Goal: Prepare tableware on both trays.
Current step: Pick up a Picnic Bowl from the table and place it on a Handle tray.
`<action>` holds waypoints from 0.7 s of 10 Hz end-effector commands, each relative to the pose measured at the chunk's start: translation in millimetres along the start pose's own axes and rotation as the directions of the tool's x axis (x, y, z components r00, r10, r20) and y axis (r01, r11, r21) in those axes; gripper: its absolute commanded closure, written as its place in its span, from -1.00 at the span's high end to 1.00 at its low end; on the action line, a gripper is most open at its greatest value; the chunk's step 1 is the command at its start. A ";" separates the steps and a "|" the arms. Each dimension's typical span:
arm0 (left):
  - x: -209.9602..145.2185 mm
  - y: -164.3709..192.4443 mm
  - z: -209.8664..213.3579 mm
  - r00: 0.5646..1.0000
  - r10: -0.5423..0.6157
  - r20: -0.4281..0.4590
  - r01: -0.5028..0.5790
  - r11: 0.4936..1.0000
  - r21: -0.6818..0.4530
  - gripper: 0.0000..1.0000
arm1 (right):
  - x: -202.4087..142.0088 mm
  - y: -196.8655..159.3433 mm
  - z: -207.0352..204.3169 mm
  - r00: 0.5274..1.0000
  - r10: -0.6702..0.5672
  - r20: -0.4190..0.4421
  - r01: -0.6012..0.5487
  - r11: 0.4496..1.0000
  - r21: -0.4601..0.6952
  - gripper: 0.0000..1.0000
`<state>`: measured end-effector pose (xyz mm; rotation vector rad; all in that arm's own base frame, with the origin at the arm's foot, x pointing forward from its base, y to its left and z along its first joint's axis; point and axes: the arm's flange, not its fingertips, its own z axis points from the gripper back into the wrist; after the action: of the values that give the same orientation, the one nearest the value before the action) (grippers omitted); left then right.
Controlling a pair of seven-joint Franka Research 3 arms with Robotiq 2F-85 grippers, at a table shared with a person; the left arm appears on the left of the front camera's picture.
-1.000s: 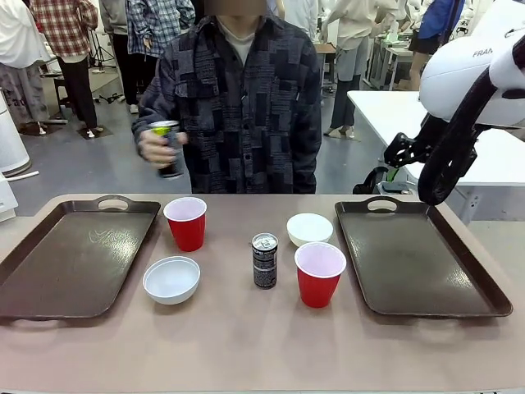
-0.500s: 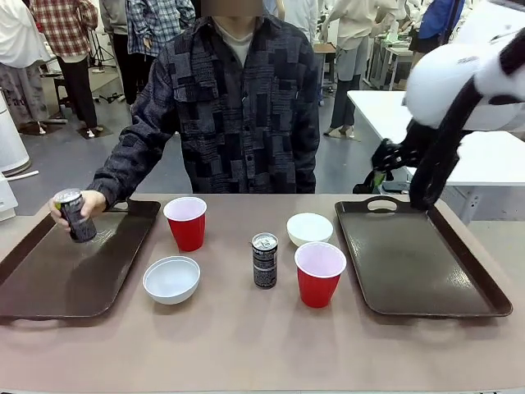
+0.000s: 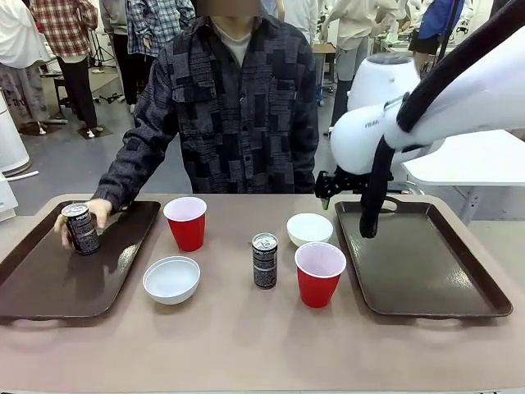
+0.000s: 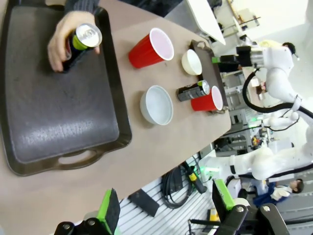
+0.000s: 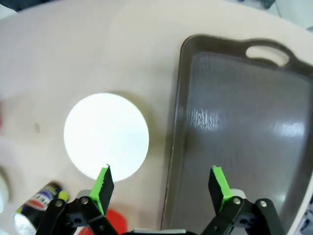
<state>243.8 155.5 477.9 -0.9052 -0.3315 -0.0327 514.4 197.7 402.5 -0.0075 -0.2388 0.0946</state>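
We see a tan table [image 3: 246, 345] with a slim dark can [image 3: 264, 261] standing upright near its middle. From that can, the far red cup [image 3: 186, 223] stands at 10 o'clock and the near red cup [image 3: 319, 274] just beside it at 4 o'clock. The near bowl [image 3: 171, 279] sits at 8 o'clock, the far bowl [image 3: 310, 228] at 2 o'clock. The left tray [image 3: 49, 287] lies at 9 o'clock, the right tray [image 3: 410, 271] at 3 o'clock.
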 end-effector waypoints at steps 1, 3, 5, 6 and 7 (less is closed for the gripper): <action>-0.2 0.2 1.4 1.000 0.003 0.006 -0.003 1.000 -0.009 1.00 | 19.5 1.2 -23.1 1.000 -0.022 0.001 0.022 1.000 -0.021 1.00; -0.2 0.2 1.4 1.000 0.003 0.006 -0.003 1.000 -0.009 1.00 | 19.5 3.1 -43.4 0.998 -0.019 -0.052 0.021 0.999 0.032 1.00; -0.2 0.2 1.4 1.000 0.003 0.006 -0.003 1.000 -0.009 1.00 | 16.1 15.8 -54.6 0.996 0.005 -0.085 0.005 0.994 0.110 1.00; -0.2 0.2 1.4 1.000 0.003 0.006 -0.003 1.000 -0.009 1.00 | 15.7 17.7 -59.6 0.995 0.006 -0.104 0.008 0.992 0.126 1.00; -0.2 0.2 1.4 1.000 0.003 0.006 -0.003 1.000 -0.009 1.00 | 15.1 18.8 -64.9 0.994 0.005 -0.113 0.011 0.990 0.143 0.94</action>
<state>243.8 155.5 477.9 -0.9052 -0.3314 -0.0326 534.7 220.8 344.0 0.0943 -0.1227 0.0961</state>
